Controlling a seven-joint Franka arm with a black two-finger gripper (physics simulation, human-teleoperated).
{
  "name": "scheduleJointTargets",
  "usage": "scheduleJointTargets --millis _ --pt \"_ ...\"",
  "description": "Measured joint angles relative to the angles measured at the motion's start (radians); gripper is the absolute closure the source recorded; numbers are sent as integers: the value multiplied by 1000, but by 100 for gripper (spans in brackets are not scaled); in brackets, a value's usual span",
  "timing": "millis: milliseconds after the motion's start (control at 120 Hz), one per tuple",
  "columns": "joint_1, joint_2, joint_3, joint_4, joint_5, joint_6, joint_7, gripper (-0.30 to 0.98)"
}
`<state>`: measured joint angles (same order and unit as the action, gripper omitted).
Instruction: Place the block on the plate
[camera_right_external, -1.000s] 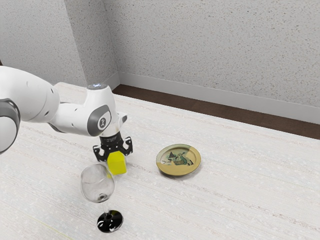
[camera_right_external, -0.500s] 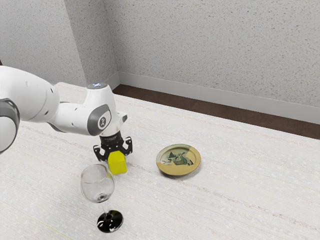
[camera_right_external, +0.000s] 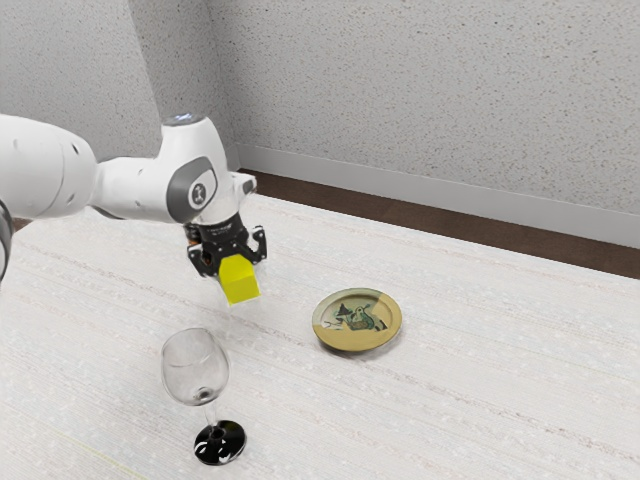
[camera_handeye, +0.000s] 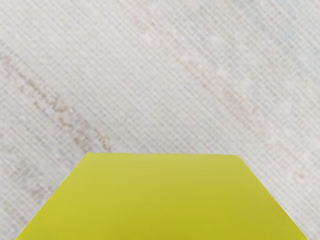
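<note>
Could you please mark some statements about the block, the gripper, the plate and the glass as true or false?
1. The gripper is shut on the block. True.
2. The block is on the plate. False: it is in the gripper, off the plate.
3. The glass lies on its side. False: it stands upright.
4. The glass has a black base. True.
5. The block is blue. False: it is yellow.
</note>
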<state>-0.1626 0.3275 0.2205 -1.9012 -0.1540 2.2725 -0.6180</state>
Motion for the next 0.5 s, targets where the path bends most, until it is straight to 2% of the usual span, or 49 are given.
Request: scheduleJointTargets --millis 300,500 --pt "-11 4 19 153 -4 -165 55 29" --pt "-13 74 -88 219 -10 -204 87 29"
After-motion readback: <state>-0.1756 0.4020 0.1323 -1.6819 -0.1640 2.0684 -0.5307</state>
